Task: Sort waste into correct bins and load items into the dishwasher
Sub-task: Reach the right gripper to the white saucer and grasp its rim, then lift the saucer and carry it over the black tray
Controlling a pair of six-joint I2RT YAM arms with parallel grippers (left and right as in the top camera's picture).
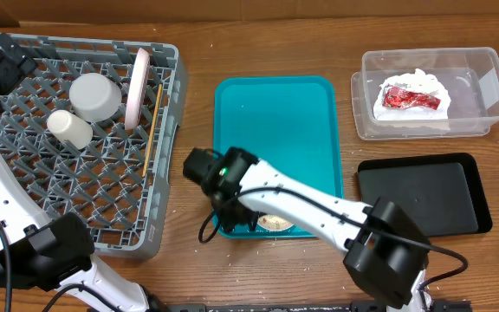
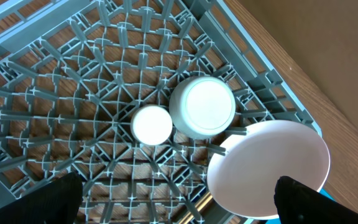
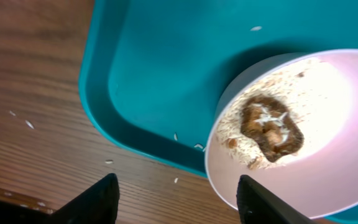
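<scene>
The small pale round dish sits mouth up at the near edge of the teal rectangular plastic tray. Being round, it has no long axis. The right wrist view shows a brown food clump ringed by white crumbs inside it; overhead, the arm covers most of the dish. The right arm's fingers are spread, one on either side of its rim, not pinching it. White grains dot the wooden desk. The left arm's fingers gape wide above the grey lattice dish rack.
</scene>
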